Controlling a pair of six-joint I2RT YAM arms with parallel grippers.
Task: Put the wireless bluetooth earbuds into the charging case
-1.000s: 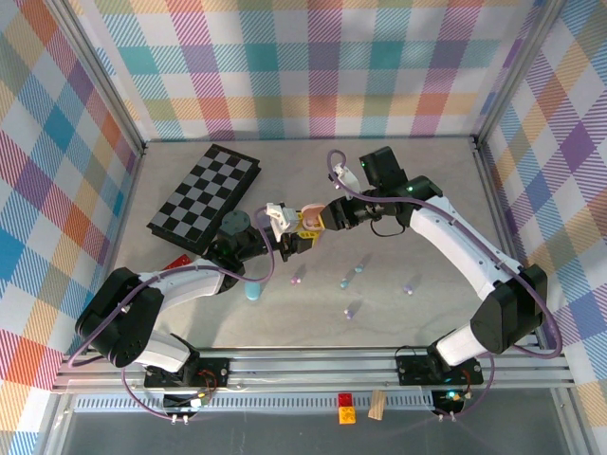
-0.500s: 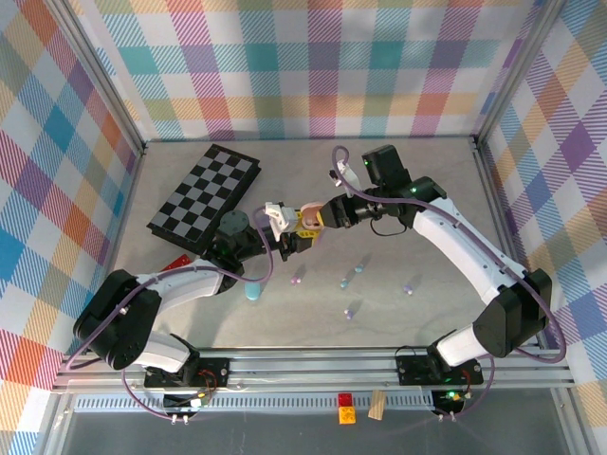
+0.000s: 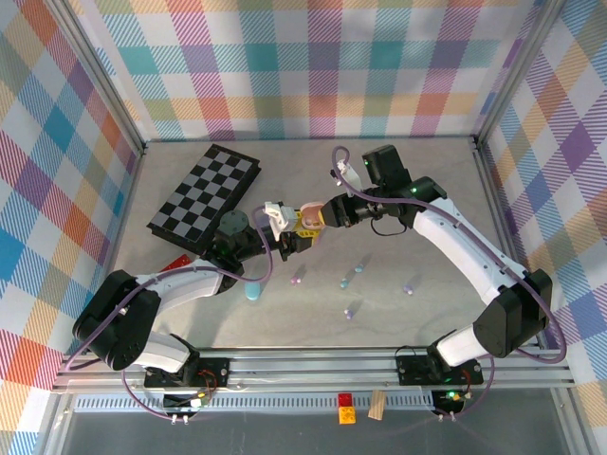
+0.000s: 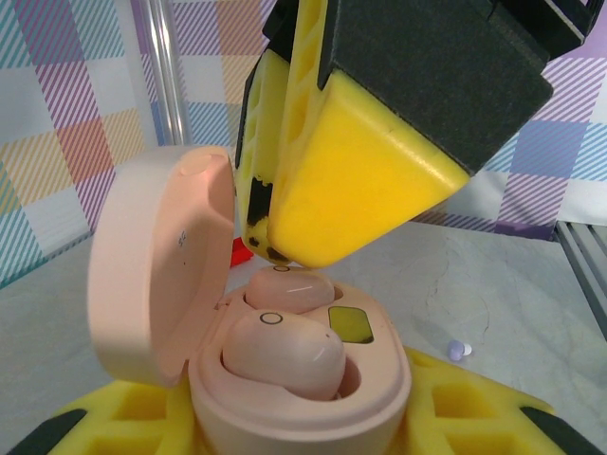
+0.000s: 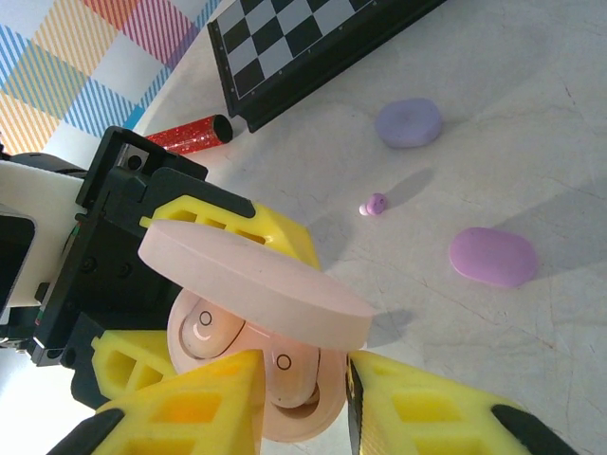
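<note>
Earbuds of glossy pink plastic, two rounded pods, are found seated side by side in their case, held up above the pale grey surface (image 3: pixel 285 327).

The left hand (image 3: pixel 292 239) is seen clamped on the base of the pink pebble-shaped plastic charging case (image 4: pixel 384 374). Yellow fingers sit on either side, the opening is faced upward, and the lid is stood near upright on its hinge.

The right hand (image 4: pixel 270 248) is poised from above with its jaws drawn narrow and its tips at the far earbud (image 4: pixel 289 284). Whether that bud is pinched or merely pressed cannot be told. The near earbud (image 4: pixel 285 355) is touched by nothing.

Each bud's long axis appears to be laid across the case, from hinge side to front edge, with the domed back up and the stem hidden in its well.

Light, smooth, slippery handling is to be expected. A gentle hold across the domed sides is judged best, since little else is offered.

One tiny lavender bud (image 4: pixel 458 349) is spotted loose on the surface beyond.
</note>
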